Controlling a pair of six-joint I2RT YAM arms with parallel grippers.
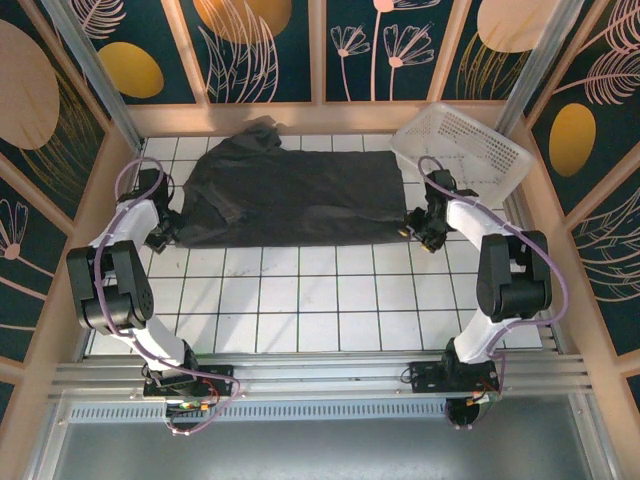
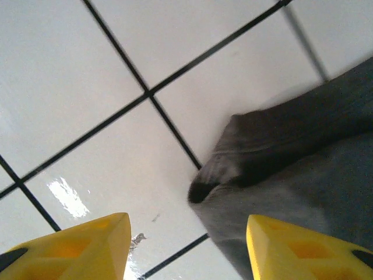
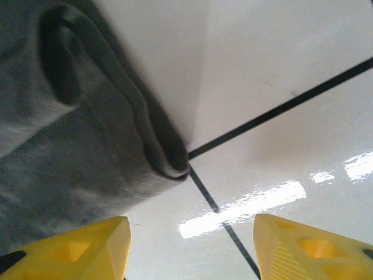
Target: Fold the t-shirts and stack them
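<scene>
The left gripper [image 2: 187,236] has its yellow fingers [image 2: 81,248] parted to a middling gap with nothing between them. Just ahead lies the near-left corner of the t-shirt [image 2: 291,175], its hem curled into a small raised lip. The corner sits toward one finger, not in the middle of the gap. The right gripper [image 3: 191,236] is open and empty in the same way. The shirt's near-right corner, rolled into a thick doubled edge, lies off to one side of it, with bare tile under most of the gap.

Seen from above, the shirt lies spread across the far half of the table [image 1: 300,300], with a bunched lump at its far-left end. The white basket [image 1: 460,150] stands tilted at the far-right corner, near the shirt's edge and the right arm.

The likeliest trouble is a poor pinch. With both corners off-centre, a closing gripper could catch only the curled lip, or only the top layer of the rolled edge, and the cloth would slip out on lifting. If one side holds and the other misses, the fold will probably come out skewed. Fingertips pressed too low could scrape the tiles and push the corner away. The bunched end may fold into a lump, and a wide swing of the right arm could knock the basket.
</scene>
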